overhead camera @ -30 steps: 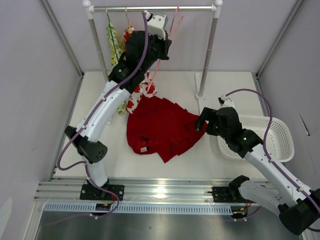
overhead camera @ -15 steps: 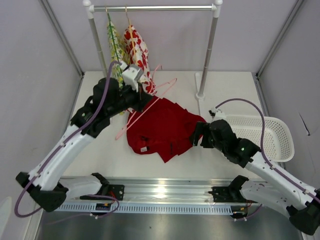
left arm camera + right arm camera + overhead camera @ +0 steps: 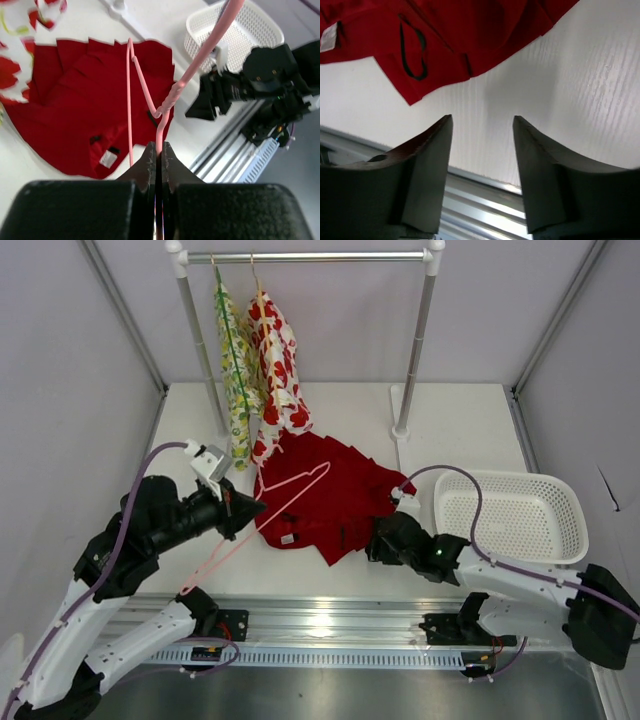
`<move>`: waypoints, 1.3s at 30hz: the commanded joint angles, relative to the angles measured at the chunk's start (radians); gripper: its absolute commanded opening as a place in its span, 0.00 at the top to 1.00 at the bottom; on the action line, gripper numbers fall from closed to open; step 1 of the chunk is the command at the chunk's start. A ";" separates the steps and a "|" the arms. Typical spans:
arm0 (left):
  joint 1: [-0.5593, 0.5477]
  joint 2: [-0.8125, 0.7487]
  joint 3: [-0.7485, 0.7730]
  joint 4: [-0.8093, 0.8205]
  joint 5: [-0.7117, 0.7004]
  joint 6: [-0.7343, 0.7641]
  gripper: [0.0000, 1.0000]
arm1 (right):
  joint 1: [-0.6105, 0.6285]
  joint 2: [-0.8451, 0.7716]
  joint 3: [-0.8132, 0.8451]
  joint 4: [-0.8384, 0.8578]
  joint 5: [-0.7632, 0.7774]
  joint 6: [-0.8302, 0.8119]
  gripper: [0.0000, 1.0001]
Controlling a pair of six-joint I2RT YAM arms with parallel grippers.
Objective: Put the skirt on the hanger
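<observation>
Skirt [image 3: 325, 495] flat mid-worktop [image 3: 450, 420], not hung yet. Left tool [image 3: 158, 150] pinched on pink hanger [image 3: 171, 96] over it. Right tool [image 3: 482, 122] wide, empty, by the near hem. Threading still to do.

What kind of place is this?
Probably a robot test cell for handling clothes: a small clothes rail with hung garments, a white basket, and two arms bolted to a metal track.

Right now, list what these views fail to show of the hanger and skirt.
1. Hanger: left wrist view, one end runs off the top edge, blurred.
2. Skirt label: too small to read in any view.
3. Skirt's far left corner: top view, covered by the hanging printed garment.
</observation>
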 commanded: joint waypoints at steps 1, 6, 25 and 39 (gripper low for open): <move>-0.008 -0.021 -0.041 -0.062 0.042 -0.031 1.00 | 0.005 0.091 0.048 0.134 0.090 0.048 0.47; -0.008 -0.055 -0.075 -0.096 0.064 -0.014 1.00 | -0.021 0.153 0.013 0.272 0.090 0.085 0.50; -0.020 0.010 -0.195 -0.064 0.170 0.001 1.00 | -0.242 0.312 0.128 0.361 0.011 -0.027 0.72; -0.054 0.174 -0.233 0.146 0.125 -0.014 1.00 | -0.215 0.273 0.188 0.195 -0.002 -0.094 0.66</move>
